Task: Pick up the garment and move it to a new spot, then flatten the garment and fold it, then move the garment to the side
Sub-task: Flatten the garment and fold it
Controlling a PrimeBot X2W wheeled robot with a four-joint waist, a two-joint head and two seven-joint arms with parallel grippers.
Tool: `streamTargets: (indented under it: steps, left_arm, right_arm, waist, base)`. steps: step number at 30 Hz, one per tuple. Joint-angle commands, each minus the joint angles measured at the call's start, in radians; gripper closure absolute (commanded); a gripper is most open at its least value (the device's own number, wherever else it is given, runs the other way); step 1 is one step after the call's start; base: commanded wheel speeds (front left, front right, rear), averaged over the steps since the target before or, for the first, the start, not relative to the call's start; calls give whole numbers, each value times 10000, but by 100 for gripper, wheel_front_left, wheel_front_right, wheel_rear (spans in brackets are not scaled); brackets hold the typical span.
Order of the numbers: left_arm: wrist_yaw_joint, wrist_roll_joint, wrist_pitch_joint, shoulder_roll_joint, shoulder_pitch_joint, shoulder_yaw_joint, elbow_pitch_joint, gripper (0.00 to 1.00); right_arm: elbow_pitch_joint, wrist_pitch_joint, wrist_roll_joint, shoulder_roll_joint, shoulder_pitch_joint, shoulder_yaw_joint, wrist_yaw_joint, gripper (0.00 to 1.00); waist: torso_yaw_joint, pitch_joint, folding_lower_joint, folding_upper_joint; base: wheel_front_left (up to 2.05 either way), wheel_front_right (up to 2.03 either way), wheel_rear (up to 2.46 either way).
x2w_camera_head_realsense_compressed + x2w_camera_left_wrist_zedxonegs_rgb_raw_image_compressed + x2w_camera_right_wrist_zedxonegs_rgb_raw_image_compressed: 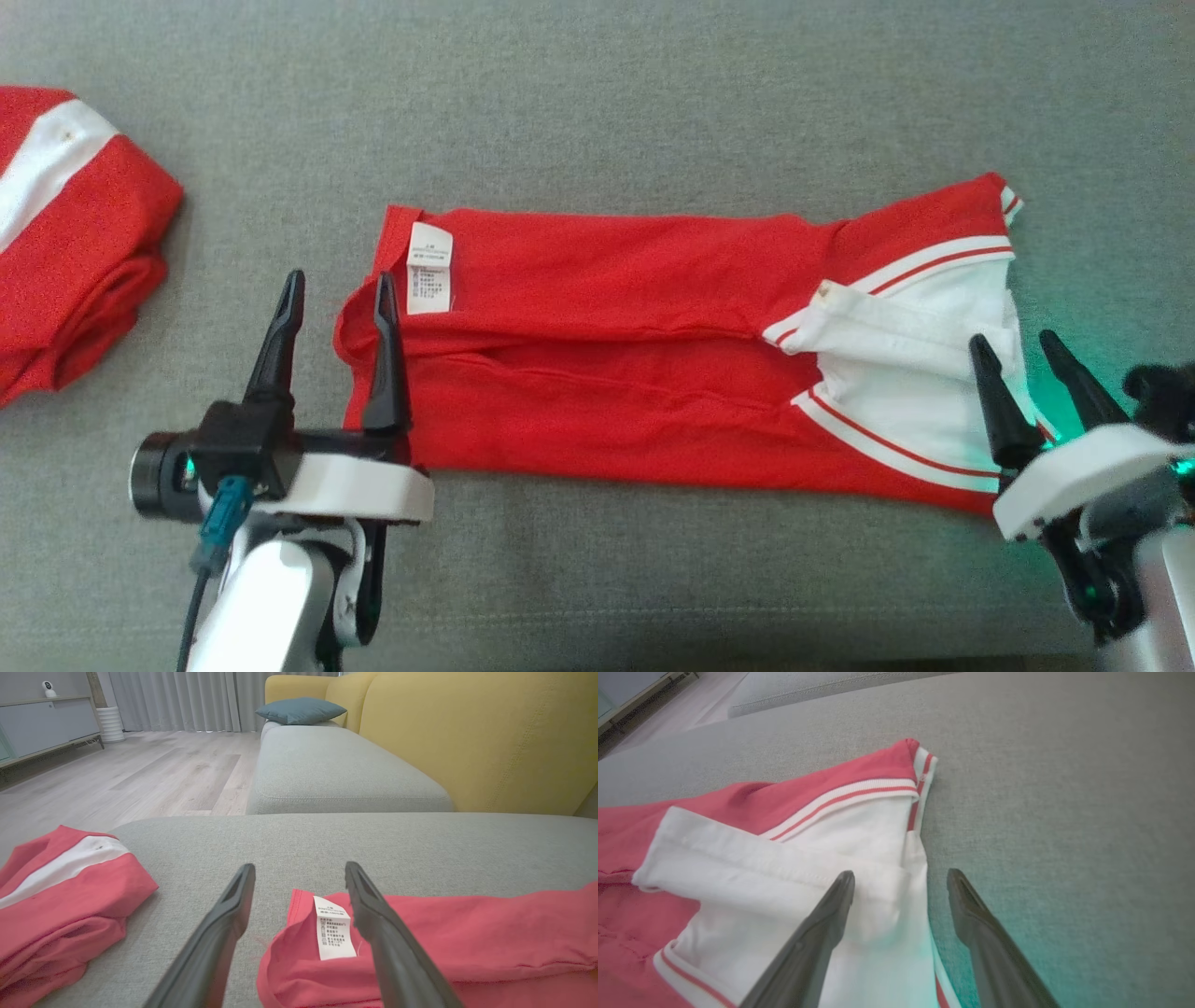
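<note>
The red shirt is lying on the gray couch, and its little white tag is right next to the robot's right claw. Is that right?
Not quite. The white tag sits by the left gripper, not the right one, as the head view shows. The right gripper is at the end with the white collar. The red shirt does lie on the gray couch.

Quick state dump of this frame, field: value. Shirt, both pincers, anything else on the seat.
surface: grey sofa seat
garment: red shirt, flat, folded into a long strip
left end: care label
right end: white collar
left pincer: open, straddles the label-end edge
right pincer: open, straddles the collar-end edge
other: second red garment, folded, far left
</note>
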State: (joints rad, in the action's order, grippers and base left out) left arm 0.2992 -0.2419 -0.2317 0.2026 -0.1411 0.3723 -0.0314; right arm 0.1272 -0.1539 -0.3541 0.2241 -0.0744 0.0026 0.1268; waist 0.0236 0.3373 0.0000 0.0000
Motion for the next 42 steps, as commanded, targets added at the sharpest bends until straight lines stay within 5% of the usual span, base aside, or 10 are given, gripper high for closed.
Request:
streamTargets:
  steps: [1, 5, 6, 7, 17, 30, 36, 42]
  left_arm:
    - [-27, 105, -127, 52, -410, -339, -249, 0]
    - [-86, 106, -187, 39, -589, -360, -108, 0]
    - [-92, 108, -199, 30, -619, -365, -80, 0]
    - [-93, 111, -211, 21, -639, -372, -56, 0]
    - [-44, 111, -272, -29, -574, -474, 49, 0]
    - [-1, 115, -290, -16, -287, -454, -24, 0]
    - [-11, 81, -291, -10, -224, -396, -2, 0]
    - [-91, 26, -278, 20, -241, -309, 70, 0]
  right_arm:
    - [-1, -252, -152, 321, -275, 325, 39, 0]
    - [512, -1044, -532, 417, -565, 653, 39, 0]
    - [575, -1246, -682, 431, -583, 741, 39, 35]
    - [593, -1382, -829, 448, -599, 804, 39, 100]
    - [167, -1309, -1508, 682, -501, 709, 39, 100]
    - [-134, -1332, -985, 2082, -262, -1463, 39, 100]
    - [-1645, -1685, -719, 1996, -773, -592, 39, 100]
    - [-3191, -2242, -552, 1310, -1601, 1390, 39, 100]
  waist:
    - [67, 148, 0, 0]
    - [132, 256, 0, 0]
    - [144, 262, 0, 0]
    - [150, 264, 0, 0]
    - [17, 76, 0, 0]
    - [-334, -383, 0, 0]
    - [-435, -611, 0, 0]
    - [-415, -792, 0, 0]
  base:
    - [0, 0, 0]
    - [0, 0, 0]
    - [0, 0, 0]
    - [0, 0, 0]
    - [0, 0, 0]
    - [0, 0, 0]
    - [0, 0, 0]
    - [0, 0, 0]
